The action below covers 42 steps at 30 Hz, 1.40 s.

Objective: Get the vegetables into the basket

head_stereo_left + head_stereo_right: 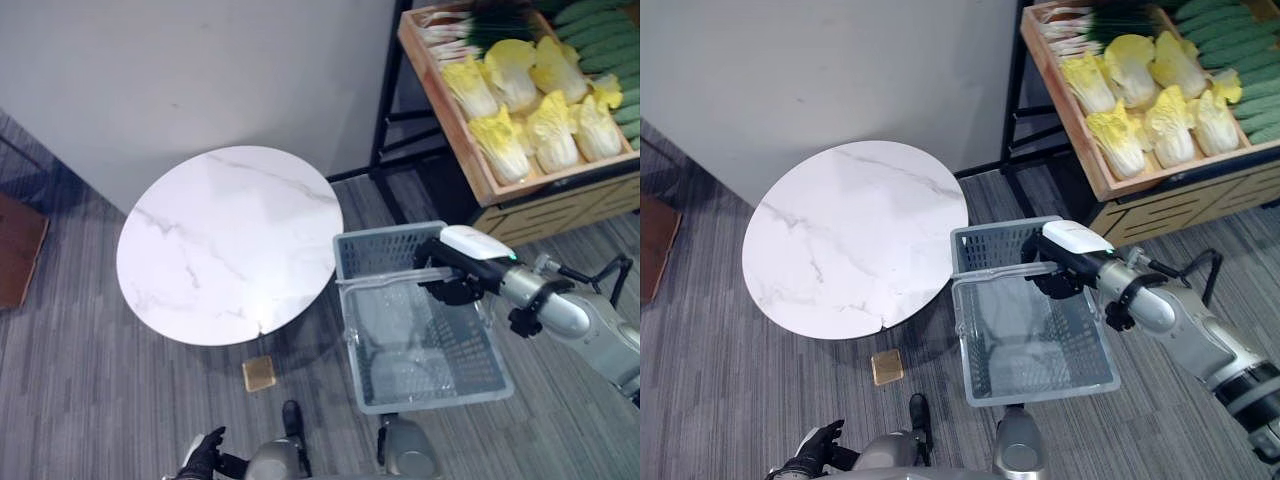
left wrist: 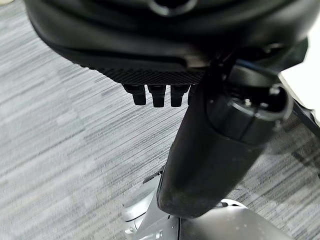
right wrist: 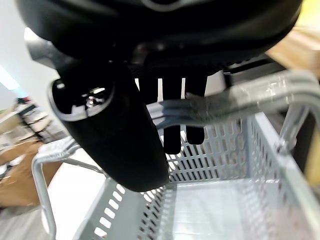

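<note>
My right robot hand (image 1: 1065, 262) has its fingers curled round the handle (image 1: 1002, 271) of the grey basket (image 1: 1032, 372), held up off the floor. The cabbages (image 1: 520, 105) sit in the wooden crate (image 1: 470, 160). My left robot hand (image 1: 203, 456) hangs low, fingers open, holding nothing.

The wooden crate (image 1: 480, 170) of napa cabbages (image 1: 500, 145) is cut off by the upper right frame edge, as are the cucumbers (image 1: 610, 45). The left hand (image 1: 205, 455) is clipped at the bottom edge. Part of the basket handle (image 3: 240, 97) is hidden behind the right hand's fingers (image 3: 172, 130).
</note>
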### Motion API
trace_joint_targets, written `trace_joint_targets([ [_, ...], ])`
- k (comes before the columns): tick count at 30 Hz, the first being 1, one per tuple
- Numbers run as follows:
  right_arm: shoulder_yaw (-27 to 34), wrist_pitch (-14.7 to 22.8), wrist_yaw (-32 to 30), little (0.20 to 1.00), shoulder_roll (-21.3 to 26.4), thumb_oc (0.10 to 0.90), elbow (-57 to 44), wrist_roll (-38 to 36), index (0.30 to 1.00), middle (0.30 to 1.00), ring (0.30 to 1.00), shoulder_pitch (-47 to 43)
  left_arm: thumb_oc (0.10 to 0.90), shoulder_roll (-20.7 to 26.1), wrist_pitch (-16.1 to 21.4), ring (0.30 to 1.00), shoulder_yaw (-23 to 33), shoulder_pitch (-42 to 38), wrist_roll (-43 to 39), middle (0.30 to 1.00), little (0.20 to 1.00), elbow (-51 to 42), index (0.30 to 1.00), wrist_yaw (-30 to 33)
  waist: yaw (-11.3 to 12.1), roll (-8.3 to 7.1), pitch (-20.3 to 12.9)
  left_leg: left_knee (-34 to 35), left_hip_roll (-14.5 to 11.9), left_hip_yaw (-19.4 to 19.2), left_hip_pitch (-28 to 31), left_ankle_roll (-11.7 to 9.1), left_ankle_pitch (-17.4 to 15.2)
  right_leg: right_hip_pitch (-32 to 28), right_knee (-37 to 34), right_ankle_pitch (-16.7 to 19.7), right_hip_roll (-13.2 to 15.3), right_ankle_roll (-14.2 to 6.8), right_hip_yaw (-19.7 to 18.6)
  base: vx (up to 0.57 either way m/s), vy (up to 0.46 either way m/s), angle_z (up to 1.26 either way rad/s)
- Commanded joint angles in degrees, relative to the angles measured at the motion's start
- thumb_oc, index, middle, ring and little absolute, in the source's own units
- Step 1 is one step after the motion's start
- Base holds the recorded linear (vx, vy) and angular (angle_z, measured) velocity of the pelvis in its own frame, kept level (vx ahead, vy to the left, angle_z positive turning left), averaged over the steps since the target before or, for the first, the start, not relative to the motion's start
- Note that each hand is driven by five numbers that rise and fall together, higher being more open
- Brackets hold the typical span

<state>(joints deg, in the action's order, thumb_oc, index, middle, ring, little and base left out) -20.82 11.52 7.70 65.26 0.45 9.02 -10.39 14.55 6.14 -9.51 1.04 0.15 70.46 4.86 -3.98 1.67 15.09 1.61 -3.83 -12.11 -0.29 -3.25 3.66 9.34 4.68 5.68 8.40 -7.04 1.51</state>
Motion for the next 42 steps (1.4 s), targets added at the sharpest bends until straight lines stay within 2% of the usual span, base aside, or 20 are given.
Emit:
trace_joint_targets([
  [1, 7.39, 4.88, -4.18, 0.3, -0.13, 0.4, -6.64, -1.76, 0.3, 0.3, 0.3, -3.77, 0.9, 2.84, 1.48, 1.0, -0.74, -0.45, 2.37, 1.0, 1.0, 1.04, 1.0, -0.19, -1.01, -5.72, -2.22, -7.55, 1.03, -0.88, 0.21, 0.0, -7.16, 1.11, 0.11, 7.02, 5.62, -7.1, -3.5, -0.11, 0.137, -0.31],
  [3, 9.89, 4.9, -4.61, 0.3, -0.04, 0.4, -6.22, -0.67, 0.3, 0.3, 0.3, -0.75, 0.9, 3.33, 1.84, 1.0, -0.78, -1.02, 2.94, 1.0, 1.0, 0.85, 1.0, -0.15, -2.42, -6.21, -1.69, -6.24, 1.87, -2.89, 0.22, 0.3, -6.95, 3.43, -0.71, 13.36, 6.28, -7.96, -4.96, -0.15, 0.107, -0.39],
  [4, 10.52, 4.76, -4.94, 0.3, -0.51, 0.4, -5.94, -0.47, 0.3, 0.3, 0.3, 0.11, 0.9, 3.78, 1.9, 1.0, -0.99, -1.26, 3.15, 1.0, 1.0, 0.55, 1.0, -0.14, -3.02, -6.08, -1.24, -6.05, 1.67, -3.62, 0.0, 0.27, -6.84, 4.48, -0.81, 14.84, 6.3, -7.96, -5.08, -0.16, 0.089, -0.59],
  [6, 11.01, 4.62, -4.96, 0.3, -1.04, 0.4, -5.84, -0.53, 0.3, 0.3, 0.3, 0.74, 0.9, 4.34, 2.1, 1.0, -1.45, -1.49, 3.7, 1.0, 1.0, -0.01, 1.0, -0.23, -3.22, -6.13, -1.07, -5.8, 1.51, -4.5, -0.56, 0.39, -6.39, 5.42, -0.87, 14.66, 6.6, -7.96, -4.92, -0.14, 0.099, -0.56],
  [7, 10.95, 4.7, -5.37, 0.3, -1.24, 0.4, -5.54, -0.46, 0.3, 0.3, 0.3, 0.19, 0.9, 5.47, 2.43, 1.0, -2.64, -1.54, 5.12, 1.0, 1.0, -1.75, 1.0, -0.41, -2.2, -5.74, -0.21, -6.6, 0.91, -7.14, -1.09, 1.0, -6.7, 6.1, 1.44, 10.9, 8.48, -7.61, 2.14, -0.11, 0.116, -0.56],
  [8, 10.94, 4.7, -5.37, 0.3, -1.25, 0.4, -5.54, -0.46, 0.3, 0.3, 0.3, 0.19, 0.9, 5.47, 2.42, 1.0, -2.64, -1.53, 5.12, 1.0, 1.0, -1.75, 1.0, -0.41, -2.21, -5.76, -0.25, -6.59, 0.94, -7.14, -1.13, 1.01, -6.68, 6.15, 1.44, 10.9, 8.5, -7.62, 2.14, -0.22, 0.261, -1.07],
  [9, 10.13, 5.1, -5.92, 0.3, -1.53, 0.4, -5.6, -0.62, 0.3, 0.3, 0.3, -0.69, 0.9, 6.17, 2.18, 1.0, -2.0, -0.78, 4.52, 1.0, 1.0, -2.81, 1.0, -0.23, -0.48, -4.99, 0.76, -6.7, 0.2, -10.2, -1.16, 1.55, -6.93, 5.36, 5.81, 6.73, 11.0, -5.83, 11.86, -0.11, 0.22, -1.0],
  [11, 8.38, 5.02, -5.73, 0.3, -2.25, 0.4, -5.68, -0.17, 0.3, 0.3, 0.3, -2.52, 0.9, 6.71, 1.74, 1.0, -0.23, -0.03, 3.51, 1.0, 1.0, -2.2, 1.0, -0.13, 1.58, -4.55, 1.05, -5.98, -0.69, -14.14, -0.51, 1.59, -7.19, 3.62, 11.57, 3.77, 13.51, -6.08, 20.14, -0.12, 0.218, -1.22],
  [12, 8.1, 5.0, -5.77, 0.3, -2.34, 0.4, -5.58, -0.12, 0.3, 0.3, 0.3, -2.8, 0.9, 6.74, 1.76, 1.0, -0.12, 0.02, 3.49, 1.0, 1.0, -2.19, 1.0, -0.14, 1.54, -4.66, 1.13, -5.9, -0.65, -14.21, -0.31, 1.55, -7.26, 3.7, 11.99, 3.44, 13.6, -6.11, 20.01, -0.13, 0.113, -1.88],
  [13, 6.72, 4.83, -5.27, 0.3, -3.04, 0.4, -5.47, -0.36, 0.3, 0.3, 0.3, -3.72, 0.9, 6.9, 1.67, 1.0, 0.13, 0.82, 3.26, 1.0, 1.0, -2.41, 1.0, -0.34, 1.98, -4.97, 1.03, -5.0, -1.1, -17.17, -0.05, 1.51, -6.82, 2.93, 13.25, 3.11, 14.11, -6.09, 22.54, -0.08, 0.072, -1.7],
  [16, 5.28, 5.02, -4.54, 0.3, -3.78, 0.4, -5.59, -0.83, 0.3, 0.3, 0.3, -4.33, 0.9, 6.17, 1.69, 1.0, 0.06, 1.78, 3.5, 1.0, 1.0, -2.44, 1.0, -1.11, 2.43, -5.6, 0.0, -3.64, -0.74, -20.61, 1.04, 1.43, -6.68, 0.79, 11.83, 3.81, 13.62, -6.56, 26.33, -0.04, 0.05, -1.15],
  [21, 6.3, 5.07, -5.01, 0.3, -4.02, 0.4, -6.23, -0.72, 0.3, 0.3, 0.3, -3.38, 0.9, 5.58, 1.54, 1.0, -0.33, 0.74, 4.37, 1.0, 1.0, -2.27, 1.0, -0.99, 1.61, -5.5, -0.34, -3.94, -1.21, -22.62, 1.26, 0.9, -6.46, 0.75, 9.08, 3.8, 12.28, -6.54, 28.18, 0.0, -0.06, -0.48],
  [26, 9.05, 4.92, -5.27, 0.3, -3.3, 0.4, -7.36, -0.65, 0.3, 0.3, 0.3, -0.47, 0.9, 4.83, 1.61, 1.0, -1.13, -0.76, 4.49, 1.0, 1.0, -2.75, 1.0, -0.79, 0.05, -4.82, -0.05, -6.02, -2.65, -23.14, 0.95, 0.18, -6.84, 1.24, 7.71, 3.01, 11.34, -5.94, 27.21, 0.02, -0.116, -0.12],
  [33, 10.93, 5.16, -5.21, 0.3, -2.83, 0.4, -8.32, -1.18, 0.3, 0.3, 0.3, 1.81, 0.9, 4.32, 1.62, 1.0, -1.41, -0.81, 4.83, 1.0, 1.0, -2.88, 1.0, -0.56, -0.55, -4.11, -0.32, -7.22, -4.86, -25.23, 1.36, -1.38, -6.27, 1.18, 5.64, 2.15, 9.21, -5.19, 26.41, 0.05, -0.111, -0.15],
  [36, 12.51, 5.29, -5.38, 0.3, -2.2, 0.4, -8.2, -1.44, 0.3, 0.3, 0.3, 3.11, 0.9, 4.16, 1.64, 1.0, -1.98, -1.32, 4.95, 1.0, 1.0, -3.15, 1.0, -0.35, -1.01, -3.78, 0.44, -10.57, -6.71, -25.42, 0.63, -2.14, -7.12, 2.15, 7.96, 0.36, 9.05, -4.42, 25.67, 0.07, -0.142, -0.21],
  [38, 14.38, 5.5, -6.08, 0.3, -1.94, 0.4, -8.23, -1.99, 0.3, 0.3, 0.3, 4.39, 0.9, 4.71, 1.78, 1.0, -1.87, -2.61, 4.35, 1.0, 1.0, -4.04, 1.0, 0.35, -1.23, -4.17, 1.73, -18.49, -11.08, -24.85, -1.71, -4.24, -7.44, 1.86, 8.66, -2.18, 8.12, -2.8, 25.13, 0.06, -0.218, -0.11],
  [39, 14.49, 5.5, -6.07, 0.3, -1.94, 0.4, -8.27, -1.99, 0.3, 0.3, 0.3, 4.48, 0.9, 4.72, 1.78, 1.0, -1.91, -2.63, 4.35, 1.0, 1.0, -4.04, 1.0, 0.34, -1.2, -4.1, 1.74, -18.69, -11.24, -24.8, -1.8, -4.29, -7.52, 1.84, 8.65, -2.21, 8.03, -2.76, 25.18, 0.12, -0.223, -0.01],
  [40, 15.07, 5.31, -6.64, 0.3, -2.14, 0.4, -8.08, -1.99, 0.3, 0.3, 0.3, 4.72, 0.9, 5.03, 1.99, 1.0, -1.27, -3.13, 2.92, 1.0, 1.0, -5.2, 1.0, 1.23, -0.39, -4.2, 2.74, -24.26, -13.24, -21.75, -2.89, -5.9, -5.44, 1.44, 9.02, -4.03, 6.25, -1.41, 23.87, 0.15, -0.068, -0.08],
  [41, 14.79, 5.18, -6.71, 0.3, -2.49, 0.4, -7.73, -2.41, 0.3, 0.3, 0.3, 3.89, 0.9, 5.07, 2.28, 1.0, -1.16, -3.48, 1.3, 1.0, 1.0, -6.25, 1.0, 1.88, 1.63, -3.94, 3.82, -26.44, -11.17, -11.54, -5.61, -6.87, -2.97, 1.4, 8.43, -4.32, 4.82, -0.74, 21.21, 0.18, -0.03, -0.42],
  [42, 14.74, 5.25, -6.69, 0.3, -2.6, 0.4, -7.58, -2.82, 0.3, 0.3, 0.3, 3.62, 0.9, 5.4, 2.43, 1.0, -1.33, -3.21, 0.71, 1.0, 1.0, -7.66, 1.0, 2.09, 2.16, -4.18, 3.89, -24.26, -8.48, -6.0, -7.28, -6.05, -3.85, 1.74, 7.82, -3.93, 4.91, -1.04, 19.94, 0.11, 0.149, -0.79],
])
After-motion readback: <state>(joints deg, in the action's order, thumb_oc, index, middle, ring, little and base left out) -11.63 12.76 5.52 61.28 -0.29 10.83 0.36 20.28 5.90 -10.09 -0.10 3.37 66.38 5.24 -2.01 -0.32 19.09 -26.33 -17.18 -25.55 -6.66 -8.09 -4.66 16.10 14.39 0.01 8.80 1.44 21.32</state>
